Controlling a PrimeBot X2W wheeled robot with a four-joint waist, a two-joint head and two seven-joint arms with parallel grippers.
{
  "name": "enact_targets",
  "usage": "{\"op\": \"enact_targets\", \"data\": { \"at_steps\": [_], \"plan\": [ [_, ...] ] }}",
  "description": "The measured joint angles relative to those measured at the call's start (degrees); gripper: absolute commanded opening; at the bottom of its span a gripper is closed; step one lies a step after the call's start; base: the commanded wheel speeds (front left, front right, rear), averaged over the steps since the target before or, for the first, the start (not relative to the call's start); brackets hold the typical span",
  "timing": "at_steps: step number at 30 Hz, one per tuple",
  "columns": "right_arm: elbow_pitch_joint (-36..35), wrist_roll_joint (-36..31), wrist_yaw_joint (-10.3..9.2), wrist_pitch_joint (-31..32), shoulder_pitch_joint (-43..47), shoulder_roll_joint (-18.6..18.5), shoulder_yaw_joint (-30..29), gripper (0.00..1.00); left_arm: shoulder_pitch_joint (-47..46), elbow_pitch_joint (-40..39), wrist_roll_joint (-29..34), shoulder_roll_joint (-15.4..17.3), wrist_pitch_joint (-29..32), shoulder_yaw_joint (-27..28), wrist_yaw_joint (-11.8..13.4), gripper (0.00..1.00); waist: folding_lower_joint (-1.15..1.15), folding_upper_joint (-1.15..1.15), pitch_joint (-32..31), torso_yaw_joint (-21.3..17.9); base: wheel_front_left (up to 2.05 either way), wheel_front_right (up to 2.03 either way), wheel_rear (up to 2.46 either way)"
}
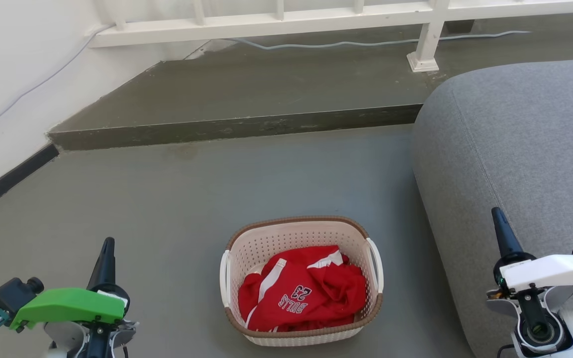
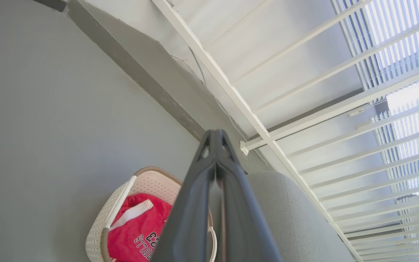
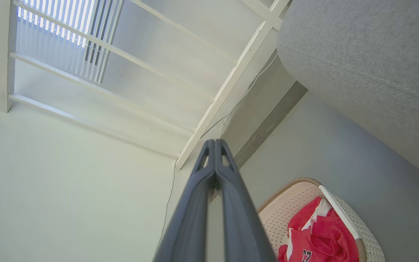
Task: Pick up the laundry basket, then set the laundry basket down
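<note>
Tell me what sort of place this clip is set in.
Probably a home living area: a grey upholstered sofa, a laundry basket of red clothing on the floor, white railing before window blinds.

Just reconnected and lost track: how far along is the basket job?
Done: basket picked up and set down again. The laundry basket sits on the floor with a red jersey inside. In hand: nothing; the left gripper and right gripper are shut and empty, either side of it, not touching it. Left, it seems: nothing.
</note>
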Motion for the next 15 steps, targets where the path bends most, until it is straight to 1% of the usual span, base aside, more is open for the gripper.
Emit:
{"op": "enact_targets", "data": {
  "at_steps": [15],
  "plan": [
    [0.1,10.5,0.08,2.9,-0.6,1.0,-2.9,0.00,0.0,0.0,-10.4,0.0,2.8,1.8,-0.1,0.00,0.00,0.00,-0.4,0.4,0.00,0.00,0.00]
  ]
}}
